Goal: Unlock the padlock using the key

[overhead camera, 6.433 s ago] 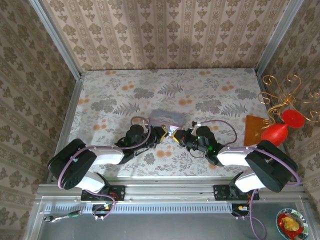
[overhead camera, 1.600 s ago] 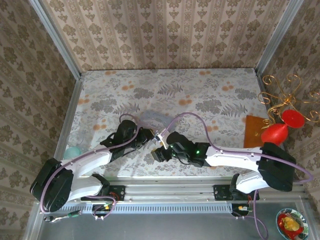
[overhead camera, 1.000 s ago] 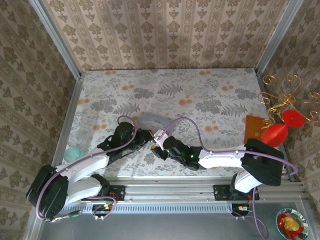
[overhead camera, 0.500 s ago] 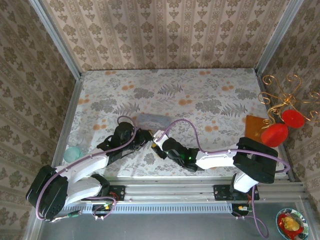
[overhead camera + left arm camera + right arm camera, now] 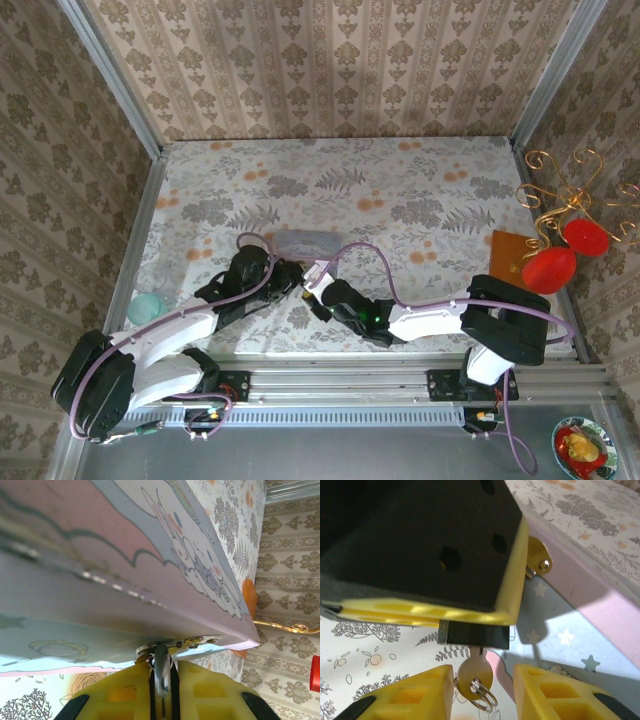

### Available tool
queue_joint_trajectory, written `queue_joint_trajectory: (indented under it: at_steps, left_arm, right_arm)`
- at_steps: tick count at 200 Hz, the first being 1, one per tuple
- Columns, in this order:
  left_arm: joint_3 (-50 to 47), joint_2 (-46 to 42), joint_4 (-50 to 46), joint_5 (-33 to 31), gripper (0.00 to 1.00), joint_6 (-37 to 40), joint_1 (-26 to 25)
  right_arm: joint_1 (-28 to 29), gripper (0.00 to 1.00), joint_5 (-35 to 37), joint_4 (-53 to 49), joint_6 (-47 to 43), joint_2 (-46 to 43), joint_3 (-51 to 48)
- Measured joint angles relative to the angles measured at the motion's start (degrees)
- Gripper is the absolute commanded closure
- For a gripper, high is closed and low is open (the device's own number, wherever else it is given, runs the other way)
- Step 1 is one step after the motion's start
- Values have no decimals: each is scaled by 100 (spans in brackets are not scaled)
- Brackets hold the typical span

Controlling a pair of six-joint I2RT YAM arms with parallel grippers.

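Note:
My left gripper [image 5: 161,692] is shut on the padlock's silvery shackle [image 5: 161,670], which runs through the hasp [image 5: 200,641] of the pale blue tin [image 5: 125,555]. In the right wrist view the padlock's dark body [image 5: 474,634] hangs below the left gripper's yellow finger [image 5: 512,585]. The grey key [image 5: 476,674] sticks out of its underside, a ring through its head. My right gripper [image 5: 482,692] is open, with the key's head between its fingers and a gap on the right side. From above, the left gripper [image 5: 288,277] and the right gripper [image 5: 316,291] meet just in front of the tin [image 5: 305,241].
A gold wire stand [image 5: 565,190], two red pieces [image 5: 548,268] and a brown square [image 5: 505,258] sit at the right edge. A teal object [image 5: 146,304] lies by the left wall. A small bowl [image 5: 583,448] sits off the table at the lower right.
Both grippers and the tin have shifted left and nearer since the oldest frame. Over the last second the right gripper has edged closer to the left one.

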Motion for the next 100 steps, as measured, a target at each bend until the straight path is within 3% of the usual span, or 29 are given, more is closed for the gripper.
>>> queue_joint_trajectory:
  at_steps: [47, 100]
  left_arm:
    - [0, 7, 2, -42, 100, 2, -61]
    - [0, 7, 4, -63, 100, 4, -74]
  right_arm:
    - [28, 79, 131, -2, 63, -2, 9]
    - [46, 81, 83, -20, 245, -2, 9]
